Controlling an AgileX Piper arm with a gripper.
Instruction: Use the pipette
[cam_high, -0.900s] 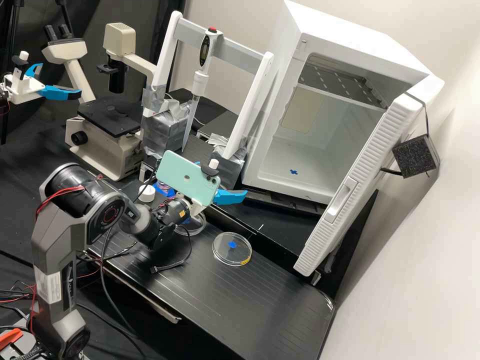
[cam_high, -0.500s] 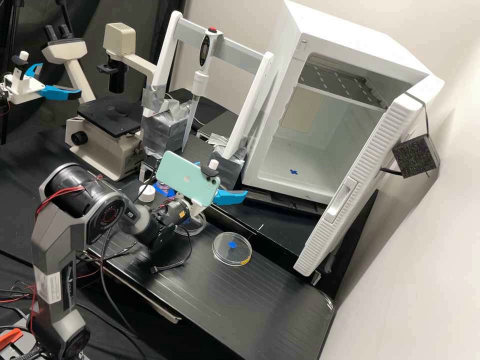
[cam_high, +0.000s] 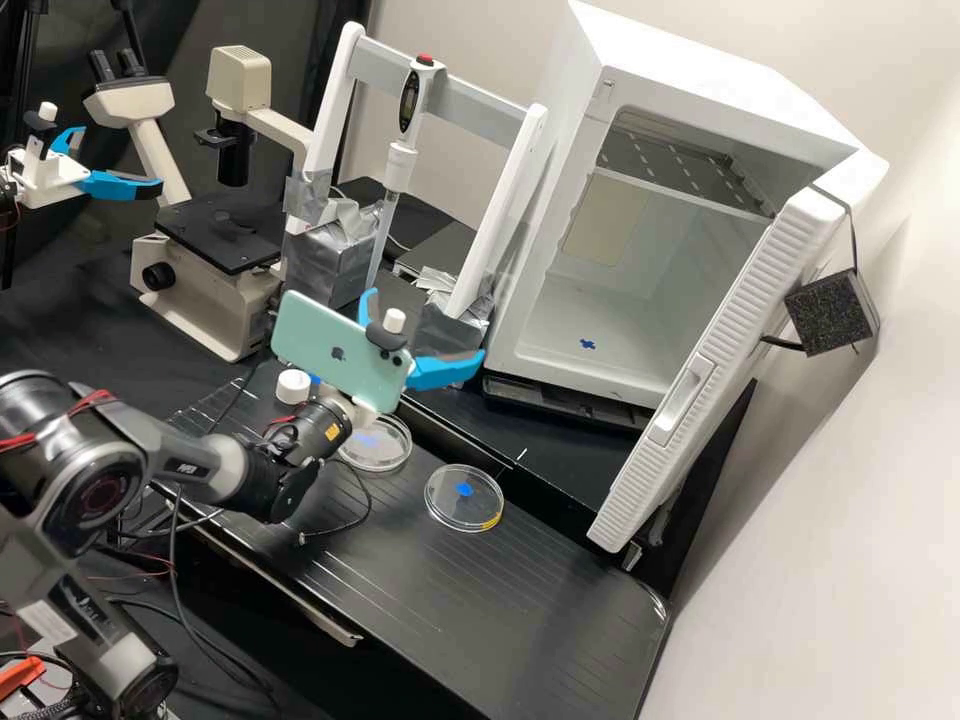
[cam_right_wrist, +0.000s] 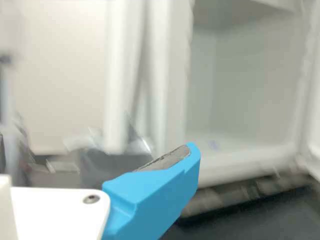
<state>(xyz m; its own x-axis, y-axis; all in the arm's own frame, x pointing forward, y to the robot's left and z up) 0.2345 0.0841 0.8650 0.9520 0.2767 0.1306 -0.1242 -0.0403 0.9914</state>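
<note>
Pipette (cam_high: 401, 156), tip down on a white rack (cam_high: 509, 200) — blue fingers (cam_high: 445, 371) spread apart, above the black bench (cam_high: 500, 600)

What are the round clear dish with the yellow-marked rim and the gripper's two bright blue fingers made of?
Dish: glossy, probably plastic, possibly glass; it's see-through and its rim catches highlights. Fingers: likely satin plastic, going by the uniform blue and smooth faces; the grey inner pad looks matte, maybe rubber or foam.
</note>
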